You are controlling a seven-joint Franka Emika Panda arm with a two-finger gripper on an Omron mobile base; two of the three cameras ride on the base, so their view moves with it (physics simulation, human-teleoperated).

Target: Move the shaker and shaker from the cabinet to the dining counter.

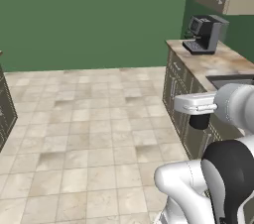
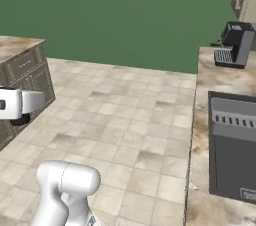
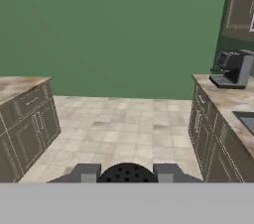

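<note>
In transit; gripper (image 3: 127, 172) pinches a shaker (image 3: 127, 173), its black perforated top showing between the fingertips. I drive smoothly, wrist level, toward the dining counter (image 3: 20, 85).

Green wall (image 1: 89, 15); beige tiled floor (image 1: 89, 134); black shaker (image 3: 127, 173).

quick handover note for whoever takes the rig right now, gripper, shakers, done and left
Gripper: shut on one shaker, whose black dotted top sits between the fingertips in the hand view.
Scene ahead: tiled floor, coffee machine on the marbled worktop to the right, another marbled top to the left.
Done: first shaker picked up.
Left: set it on the dining counter, then fetch the second shaker.
</note>
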